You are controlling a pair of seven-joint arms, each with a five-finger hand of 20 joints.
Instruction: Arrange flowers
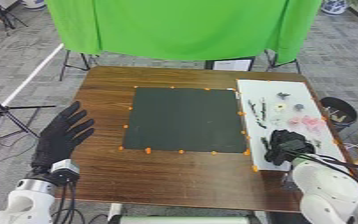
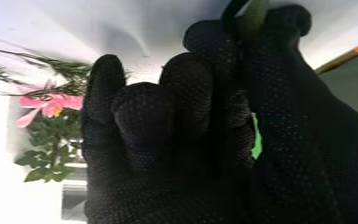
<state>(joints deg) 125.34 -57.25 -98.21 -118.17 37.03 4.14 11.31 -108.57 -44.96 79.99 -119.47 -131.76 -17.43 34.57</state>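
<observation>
The green stem (image 2: 252,19) is partly hidden by the right hand (image 1: 286,144), between whose thumb and fingers it is pinched, with its ends cut off or covered, so what it bears cannot be told. By that hand, at the lower right of the head view, the near part of the white board (image 1: 269,86) is covered. The pink flowers (image 1: 310,121), at the right of the frame just beyond the hand, are run together in a blur and cannot be counted; in the right wrist view one pink bloom is made out, beside leafy greenery (image 2: 53,142) whose stems are tangled past counting. Farther up the board, two dark sprigs (image 1: 263,109) are seen lying side by side, with one pale yellow flower (image 1: 280,107) to their right. One black mat (image 1: 184,120) is laid on the one brown table (image 1: 184,175), mid-frame. The left hand (image 1: 62,135) is held at the left of the frame, its fingers straight and slightly spread.
</observation>
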